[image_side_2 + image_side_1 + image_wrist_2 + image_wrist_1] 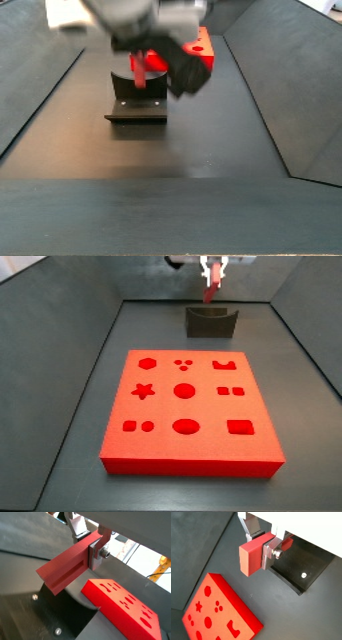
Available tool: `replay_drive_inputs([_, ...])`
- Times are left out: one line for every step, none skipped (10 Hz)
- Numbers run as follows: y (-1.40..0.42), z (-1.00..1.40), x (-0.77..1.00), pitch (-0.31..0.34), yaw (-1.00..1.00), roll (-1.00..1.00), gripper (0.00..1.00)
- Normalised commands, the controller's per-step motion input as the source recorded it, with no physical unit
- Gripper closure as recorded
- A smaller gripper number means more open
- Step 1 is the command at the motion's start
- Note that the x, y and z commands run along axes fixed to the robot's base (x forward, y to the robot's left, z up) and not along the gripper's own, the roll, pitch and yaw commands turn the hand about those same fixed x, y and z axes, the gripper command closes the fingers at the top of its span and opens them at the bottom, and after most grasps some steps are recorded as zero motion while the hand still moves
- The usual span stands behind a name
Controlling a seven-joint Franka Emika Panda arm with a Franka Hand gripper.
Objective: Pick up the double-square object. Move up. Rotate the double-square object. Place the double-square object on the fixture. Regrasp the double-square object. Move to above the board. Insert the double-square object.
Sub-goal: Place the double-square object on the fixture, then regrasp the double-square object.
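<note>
My gripper (262, 546) is shut on the double-square object (251, 558), a small red flat block clamped between the silver fingers (271, 553). In a wrist view the block (63, 569) shows a long face with a shallow recess. In both side views the gripper (211, 270) holds the block (210, 293) edge-on and tilted, just above the dark fixture (210, 322). From a side view the thin red block (138, 72) hangs over the fixture's base plate (138, 108). The red-orange board (187, 406) with shaped cutouts lies flat, apart from the gripper.
The fixture's dark base plate (301, 569) lies under the gripper in a wrist view, with the board (218, 614) off to one side. Sloping dark walls (80, 366) enclose the floor. The arm's body (147, 25) hides part of the board (201, 45).
</note>
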Motion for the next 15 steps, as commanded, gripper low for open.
replay_drive_inputs([0.14, -1.0, 0.18, 0.05, -0.2, -0.3, 1.0])
replay_drive_inputs([0.13, -1.0, 0.18, 0.023, -0.18, -0.21, 1.0])
replay_drive_inputs([0.12, -0.9, 0.17, -0.011, -0.17, -0.17, 1.0])
replay_drive_inputs([0.09, -0.64, 0.13, -0.043, -0.14, -0.17, 1.0])
replay_drive_inputs([0.07, -0.46, 0.11, -0.059, -0.11, -0.16, 1.0])
replay_drive_inputs([0.07, -0.35, 0.08, -0.068, -0.09, -0.12, 1.0])
replay_drive_inputs([0.05, -0.35, 0.06, -0.066, -0.06, -0.12, 1.0])
replay_drive_inputs([0.05, -0.35, 0.06, -0.064, -0.04, -0.12, 1.0])
replay_drive_inputs([0.05, -0.35, 0.06, -0.064, -0.03, -0.12, 1.0])
replay_drive_inputs([0.0, 0.0, 0.0, 0.0, 0.0, 0.0, 0.0])
replay_drive_inputs([0.0, 1.0, 0.0, 0.037, 0.04, -0.05, 0.0])
replay_drive_inputs([0.0, 1.0, -0.01, 0.039, 0.04, -0.05, 0.0])
replay_drive_inputs([0.01, 1.0, -0.02, 0.046, 0.03, -0.03, 0.0])
replay_drive_inputs([0.01, 1.0, -0.03, 0.052, 0.02, 0.0, 0.0])
replay_drive_inputs([0.01, 1.0, -0.04, 0.059, 0.01, 0.02, 0.0])
